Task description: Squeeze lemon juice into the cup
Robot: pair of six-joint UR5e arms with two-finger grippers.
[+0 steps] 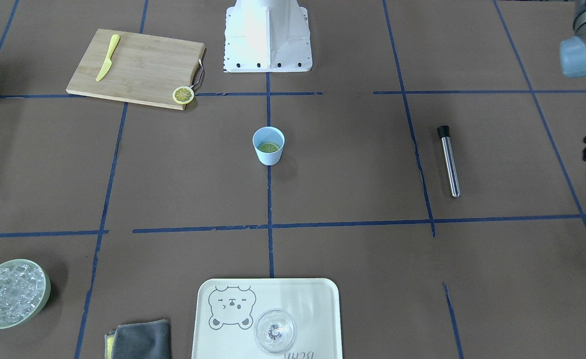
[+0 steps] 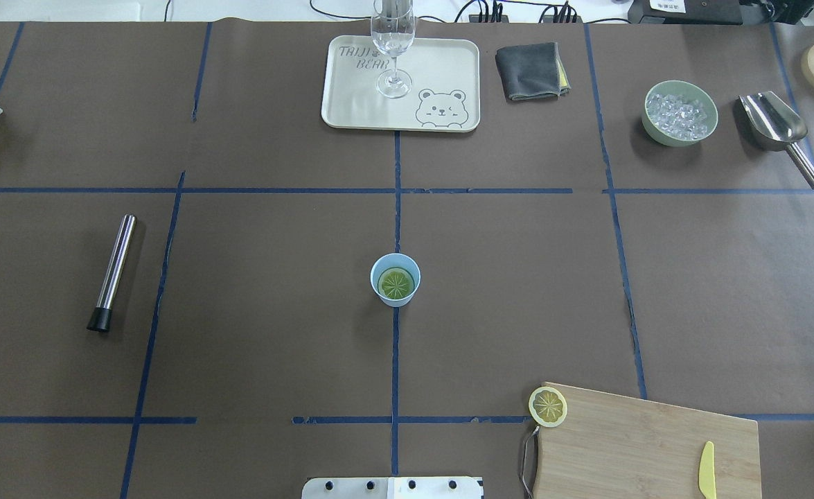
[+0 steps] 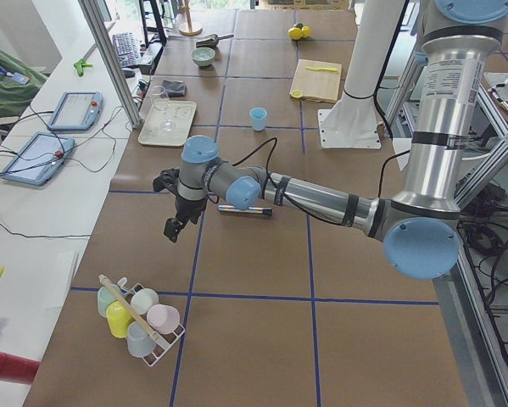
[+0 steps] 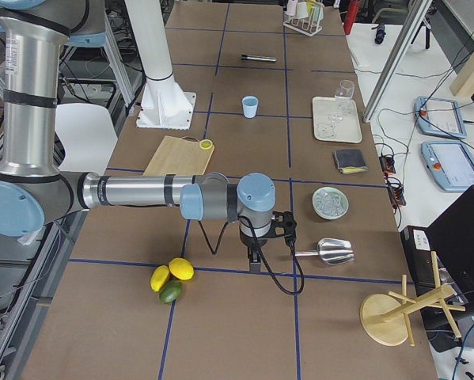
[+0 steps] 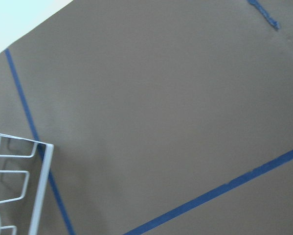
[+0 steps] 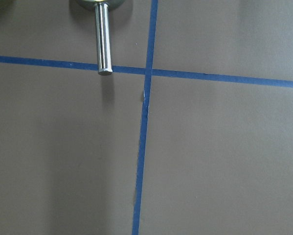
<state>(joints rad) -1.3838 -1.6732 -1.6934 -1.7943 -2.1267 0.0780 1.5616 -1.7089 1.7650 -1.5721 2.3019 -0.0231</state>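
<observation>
Sitting at the centre of the bench [image 2: 240, 312], the cup [image 2: 395, 279] holds a greenish citrus slice [image 2: 395, 283]. The lemon [image 2: 548, 406] lies at its 5 o'clock, on the corner of the cutting board [image 2: 642, 443], well apart. At 12 o'clock a tray [image 2: 448, 76] lettered "BEAR" carries a glass [image 2: 393, 41]; a steel rod [image 2: 111, 272] lies at 9. The left gripper [image 3: 174, 227] and right gripper [image 4: 255, 264] hang far off; their fingers are open.

Cup [image 2: 395, 279] at table centre, a slice [image 2: 396, 283] inside. Lemon [image 2: 547, 406] on the board's [image 2: 642, 443] far-left corner, near right. Knife [image 2: 706, 471] on board. Tray [image 2: 448, 69] far centre, glass [image 2: 393, 41] on it. Bowl [image 2: 677, 141] far right. Rod [image 2: 114, 267] left.
</observation>
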